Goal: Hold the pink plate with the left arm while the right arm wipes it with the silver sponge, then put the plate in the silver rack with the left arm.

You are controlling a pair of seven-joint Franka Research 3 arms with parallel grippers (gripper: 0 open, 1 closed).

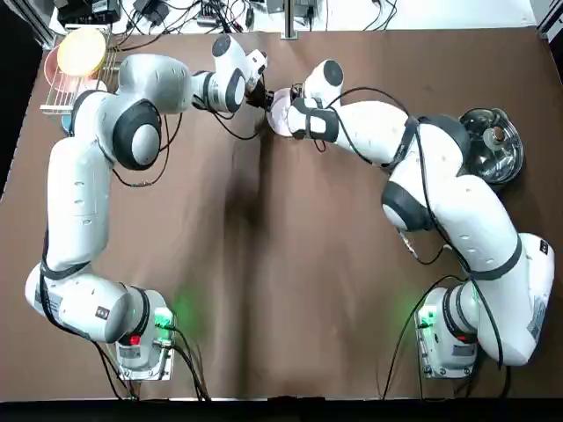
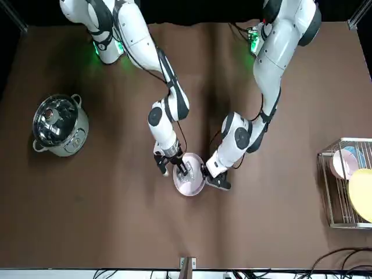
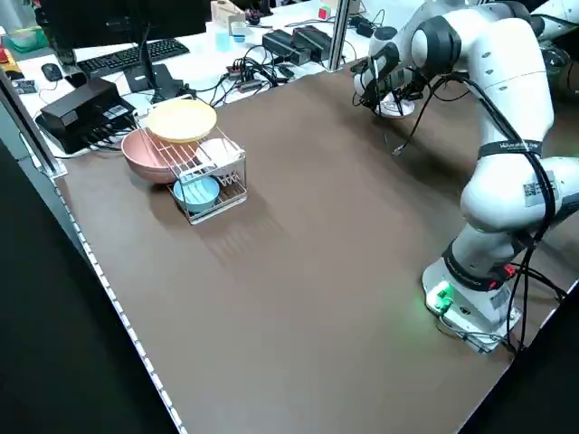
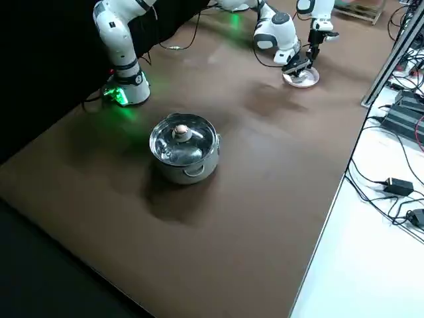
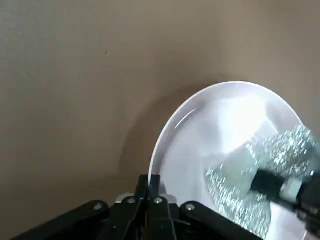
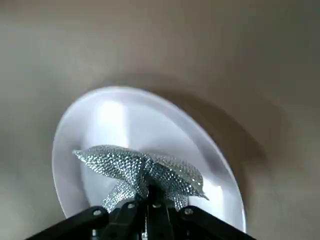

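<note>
The pink plate [image 2: 189,185] is held off the bench [image 2: 116,226], between the two robot arms, near the bench's far edge. Two white jointed arms, the largest things here, reach in from their bases and bend toward each other, meeting at the plate. The left arm's hand [image 5: 154,181] has its fingers closed on the plate's rim. The right arm's hand [image 6: 151,192] is closed on the silver sponge [image 6: 145,172], bunched between its fingertips and lying against the plate's upper face. A pot with a glass lid [image 4: 184,149] stands beyond the right arm. The silver rack [image 3: 217,206] stands on the left arm's side, holding a yellow plate [image 3: 182,120], a pink bowl [image 3: 147,158] and a small blue dish [image 3: 197,193].
</note>
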